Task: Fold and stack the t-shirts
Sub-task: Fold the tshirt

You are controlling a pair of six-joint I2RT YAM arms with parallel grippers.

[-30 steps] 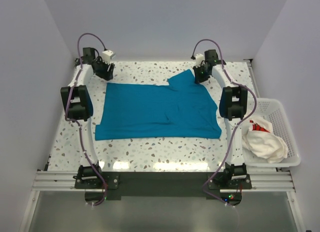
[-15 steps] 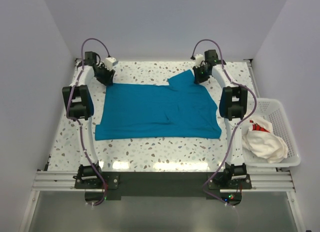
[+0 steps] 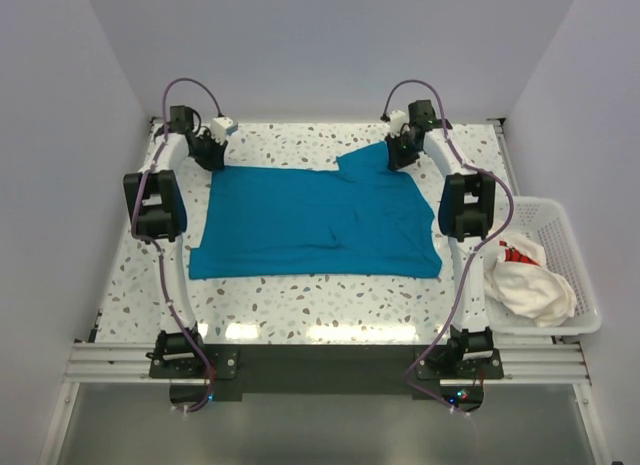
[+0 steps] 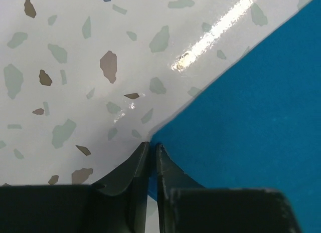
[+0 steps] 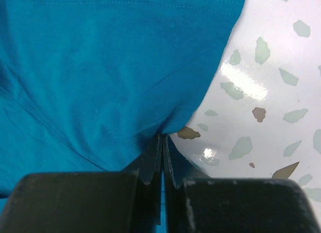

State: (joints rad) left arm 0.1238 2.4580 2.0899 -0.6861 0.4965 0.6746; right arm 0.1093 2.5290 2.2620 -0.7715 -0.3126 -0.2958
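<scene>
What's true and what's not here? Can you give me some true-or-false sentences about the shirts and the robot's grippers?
1. The teal shirt lies spread out on the table. True.
2. The white shirt lies on top of the teal shirt. False: it is bunched up in the basket at the right.
3. The right gripper is shut on the teal shirt's edge. True.
4. The left gripper is over the teal shirt's middle. False: it pinches the shirt's far left corner.
</scene>
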